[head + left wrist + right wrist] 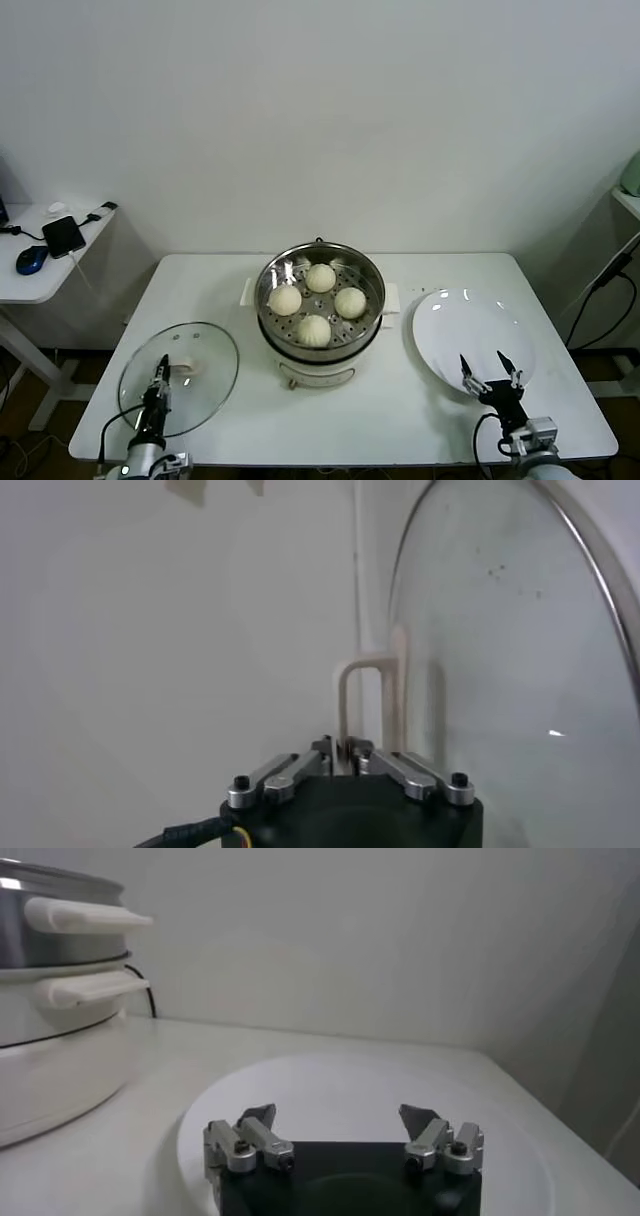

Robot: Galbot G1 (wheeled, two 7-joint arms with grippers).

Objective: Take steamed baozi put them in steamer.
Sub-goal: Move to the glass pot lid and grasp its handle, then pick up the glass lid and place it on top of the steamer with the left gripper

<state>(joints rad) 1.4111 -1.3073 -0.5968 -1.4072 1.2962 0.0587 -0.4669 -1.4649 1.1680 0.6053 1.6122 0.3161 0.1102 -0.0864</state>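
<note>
White table (pixel 400 400), largest item, carrying everything. Steel steamer (pixel 320 345) at centre on white electric base, side handles out; in the right wrist view, steamer (pixel 50 998) off to one side. Perforated tray holding all four steamed baozi (pixel 314 330), spaced apart, none touching. Glass lid (pixel 215 385) flat on table at robot's left, well apart from steamer; white handle (pixel 185 368) on top. White plate (pixel 450 330) at robot's right, just beside steamer, bare.

Left gripper (pixel 160 385) down over lid; in the left wrist view, jaws drawn nearly together at foot of lid handle (pixel 365 695), apparently pinching it, contact point itself hard to confirm. Lid glass (pixel 520 680) filling one side of that view. Right gripper (pixel 490 372) parked low at near edge of plate, jaws wide apart, nothing between them; same in right wrist view, gripper (pixel 345 1133) over plate (pixel 340 1083).

Judgement: loading step looks complete, plate cleared, buns seated. Step in hand reads as taking up lid. Next move, likely: firm hold on handle, straight lift clear of table, carry across to steamer, centre over rim, lower level. Risk: thin handle slipping or lid tilting in narrow pinch.
</note>
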